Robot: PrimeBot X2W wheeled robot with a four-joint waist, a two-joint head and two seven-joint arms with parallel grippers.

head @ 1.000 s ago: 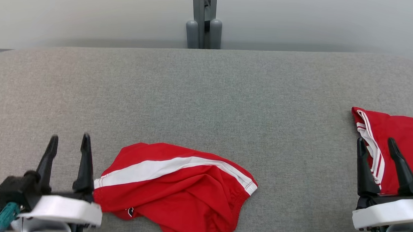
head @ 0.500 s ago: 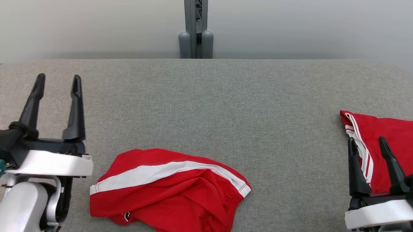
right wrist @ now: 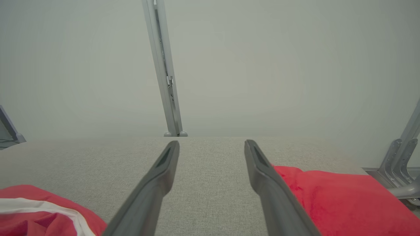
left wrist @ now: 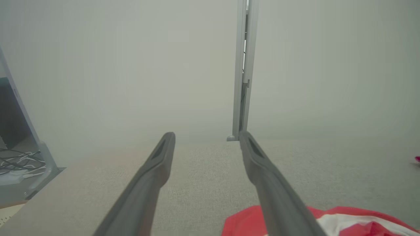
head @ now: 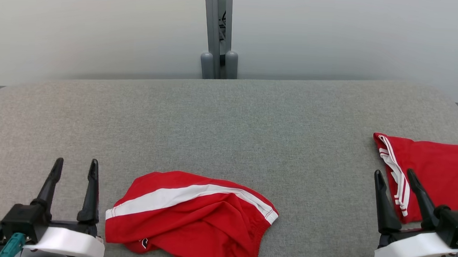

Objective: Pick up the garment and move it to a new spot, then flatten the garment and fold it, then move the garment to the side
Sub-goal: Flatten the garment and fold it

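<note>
A crumpled red garment (head: pixel 194 219) with a white stripe lies near the table's front edge, left of centre. My left gripper (head: pixel 76 163) stands open just to its left, fingers apart and holding nothing. In the left wrist view the left gripper (left wrist: pixel 206 136) points over bare table, with the garment (left wrist: pixel 344 223) at the lower right. My right gripper (head: pixel 394 174) is open at the far right, well clear of the crumpled garment. In the right wrist view the right gripper (right wrist: pixel 211 144) has that garment (right wrist: pixel 39 213) at the lower left.
A second red garment (head: pixel 436 172) with white stripes lies flat at the table's right end, beside my right gripper, and shows red (right wrist: pixel 344 203) in the right wrist view. The grey cloth-covered table (head: pixel 229 124) ends at a pale wall with a grey post (head: pixel 216 35).
The head camera has tilted, so the table sits lower in the picture. My left gripper lifted up and away from the garment's left edge, then came back down beside it, still open.
</note>
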